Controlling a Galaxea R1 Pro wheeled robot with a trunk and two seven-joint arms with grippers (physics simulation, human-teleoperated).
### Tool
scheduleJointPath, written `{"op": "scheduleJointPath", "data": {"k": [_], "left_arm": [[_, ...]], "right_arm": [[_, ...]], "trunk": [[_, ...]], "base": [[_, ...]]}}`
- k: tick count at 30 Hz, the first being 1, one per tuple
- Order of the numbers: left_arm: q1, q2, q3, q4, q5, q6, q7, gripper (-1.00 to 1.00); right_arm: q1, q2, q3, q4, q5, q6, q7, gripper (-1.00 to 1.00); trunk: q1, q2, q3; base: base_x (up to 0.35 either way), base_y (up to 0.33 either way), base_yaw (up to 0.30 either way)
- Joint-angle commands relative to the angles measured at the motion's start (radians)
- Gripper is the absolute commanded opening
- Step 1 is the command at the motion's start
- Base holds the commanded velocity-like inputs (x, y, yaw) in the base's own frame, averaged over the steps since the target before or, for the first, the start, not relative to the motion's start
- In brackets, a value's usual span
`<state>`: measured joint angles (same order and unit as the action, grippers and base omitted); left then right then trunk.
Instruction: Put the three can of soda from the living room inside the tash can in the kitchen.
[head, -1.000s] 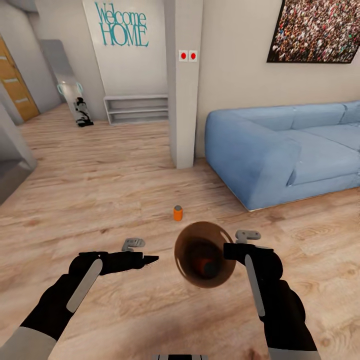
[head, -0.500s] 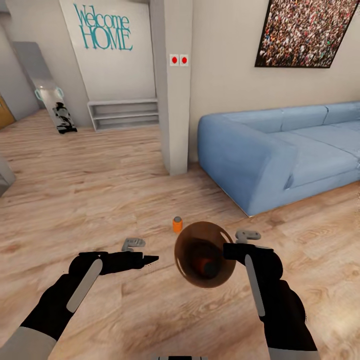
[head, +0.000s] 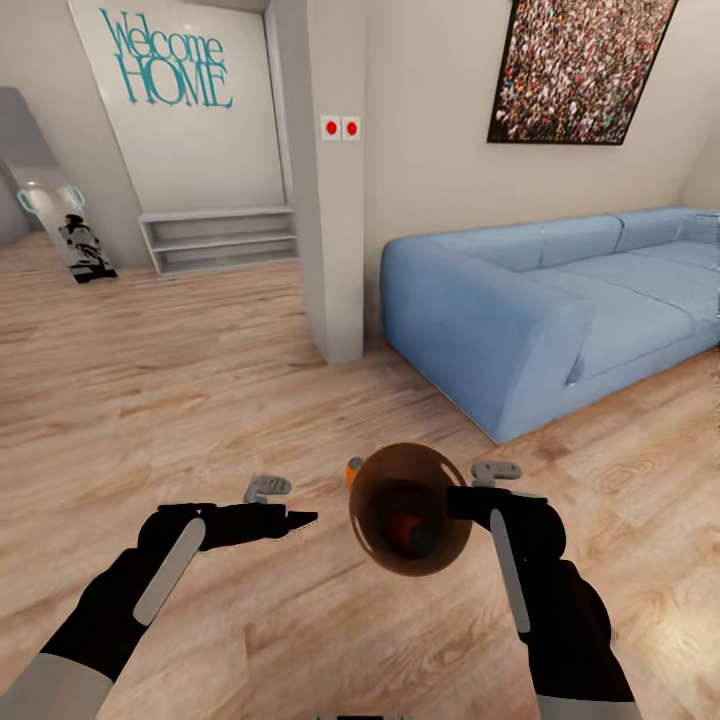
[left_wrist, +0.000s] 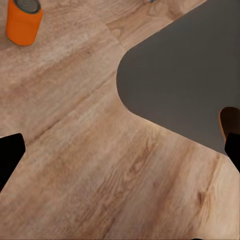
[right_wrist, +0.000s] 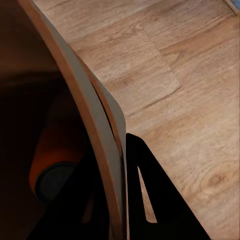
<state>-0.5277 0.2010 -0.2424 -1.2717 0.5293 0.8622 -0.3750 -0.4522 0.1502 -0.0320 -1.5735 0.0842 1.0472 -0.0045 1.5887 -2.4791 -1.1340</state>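
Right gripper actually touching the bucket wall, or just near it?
Touching. In the right wrist view the right gripper straddles the thin wall of the trash can, its dark finger flush against the outer face with no floor visible between them.

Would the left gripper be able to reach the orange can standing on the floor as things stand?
Probably yes: the left gripper holds nothing, and bare floor lies between it and the orange can. The bucket hides part of the can from the head view.

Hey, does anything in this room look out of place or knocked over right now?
Yes: an orange soda can stands upright on the plank floor, partly hidden behind the brown bucket that the right gripper holds by the rim. Nothing looks spilled or damaged.
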Motion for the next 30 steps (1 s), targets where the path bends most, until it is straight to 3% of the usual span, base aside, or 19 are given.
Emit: {"op": "scheduleJointPath", "data": {"k": [1, 8, 22, 30], "left_arm": [[0.000, 0.000, -0.001, 0.000, 0.000, 0.000, 0.000, 1.00], [0.000, -0.003, -0.001, 0.000, -0.002, -0.001, 0.003, 1.00], [0.000, -0.009, -0.003, 0.002, -0.005, -0.003, 0.008, 1.00], [0.000, -0.009, -0.003, 0.003, -0.005, -0.003, 0.007, 1.00]], "right_arm": [[0.000, 0.000, 0.000, 0.000, -0.020, 0.000, 0.003, -1.00], [0.000, 0.000, 0.000, 0.000, -0.020, 0.000, 0.003, -1.00], [0.000, 0.000, 0.001, 0.000, -0.020, 0.000, 0.003, -1.00], [0.000, 0.000, 0.001, 0.000, -0.020, 0.000, 0.003, -1.00]], "trunk": [[0.000, 0.000, 0.001], [0.000, 0.000, 0.008], [0.000, 0.000, 0.009], [0.000, 0.000, 0.009]], "base": [[0.258, 0.273, -0.180], [0.258, 0.164, -0.147], [0.102, 0.006, -0.009], [0.298, 0.000, 0.000]]}}
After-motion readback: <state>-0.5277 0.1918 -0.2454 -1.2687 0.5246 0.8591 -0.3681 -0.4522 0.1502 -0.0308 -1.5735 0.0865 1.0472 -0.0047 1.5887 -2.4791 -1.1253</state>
